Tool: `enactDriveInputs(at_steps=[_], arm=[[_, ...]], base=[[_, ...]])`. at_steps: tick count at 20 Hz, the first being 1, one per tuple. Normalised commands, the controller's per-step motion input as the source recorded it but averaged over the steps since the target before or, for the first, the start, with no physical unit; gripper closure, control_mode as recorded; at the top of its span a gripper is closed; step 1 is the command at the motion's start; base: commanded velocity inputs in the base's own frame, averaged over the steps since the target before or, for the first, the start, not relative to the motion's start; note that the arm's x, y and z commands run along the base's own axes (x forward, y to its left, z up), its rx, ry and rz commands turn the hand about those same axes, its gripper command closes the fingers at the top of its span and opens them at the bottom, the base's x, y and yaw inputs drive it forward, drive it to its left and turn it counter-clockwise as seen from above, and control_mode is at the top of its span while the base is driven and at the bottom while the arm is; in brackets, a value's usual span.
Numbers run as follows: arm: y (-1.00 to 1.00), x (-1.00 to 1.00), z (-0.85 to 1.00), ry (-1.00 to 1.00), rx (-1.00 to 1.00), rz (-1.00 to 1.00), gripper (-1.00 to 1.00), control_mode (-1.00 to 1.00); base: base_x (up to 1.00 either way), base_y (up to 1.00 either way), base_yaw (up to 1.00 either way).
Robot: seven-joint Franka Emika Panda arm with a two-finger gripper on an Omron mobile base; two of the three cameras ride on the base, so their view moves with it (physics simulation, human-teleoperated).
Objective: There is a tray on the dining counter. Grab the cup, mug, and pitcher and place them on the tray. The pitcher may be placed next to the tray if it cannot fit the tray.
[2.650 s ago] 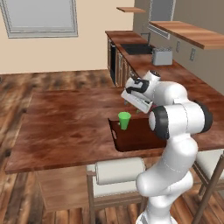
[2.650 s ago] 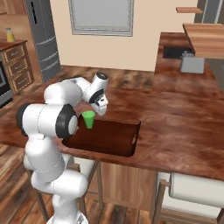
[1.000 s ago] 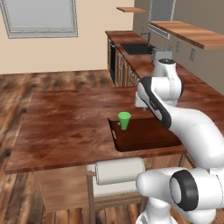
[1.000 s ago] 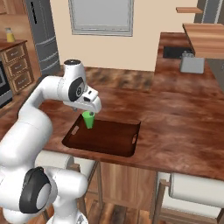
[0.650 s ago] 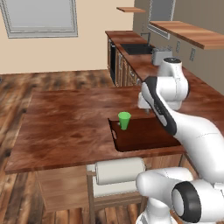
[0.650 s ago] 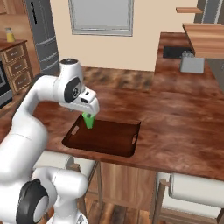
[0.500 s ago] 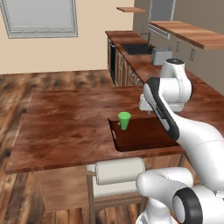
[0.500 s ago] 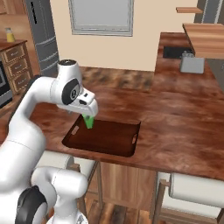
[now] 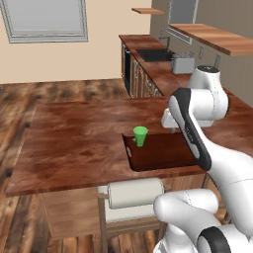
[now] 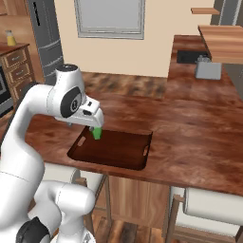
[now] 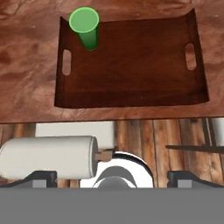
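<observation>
Green cup upright inside the dark wooden tray, in a corner by one cut-out handle. Tray sits at the counter's near edge. Fingers spread wide, empty, short of the tray. No readable labels.

Arm raised, claw open, empty

Beige wall, grey window, seemingly wooden floor.
</observation>
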Motion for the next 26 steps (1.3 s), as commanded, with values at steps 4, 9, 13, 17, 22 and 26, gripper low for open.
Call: enactDriveInputs(at_steps=[4,9,13,17,22,26], arm=[[0.00,-0.15,0.11,0.00,0.00,0.04,-1.00,-1.00],[0.00,-0.06,0.08,0.00,0.00,0.00,-1.00,1.00],[0.00,0.00,0.00,0.00,0.00,0.00,-1.00,1.00],[0.00,0.00,0.00,0.00,0.00,0.00,-1.00,1.00],[0.00,0.00,0.00,0.00,0.00,0.00,-1.00,1.00],[0.00,0.00,0.00,0.00,0.00,0.00,-1.00,1.00]], base=[[0.00,0.00,0.00],[-0.26,0.00,0.00],[-0.92,0.41,0.02],[-0.94,1.00,0.06],[-0.68,1.00,0.03],[-0.06,1.00,0.00]])
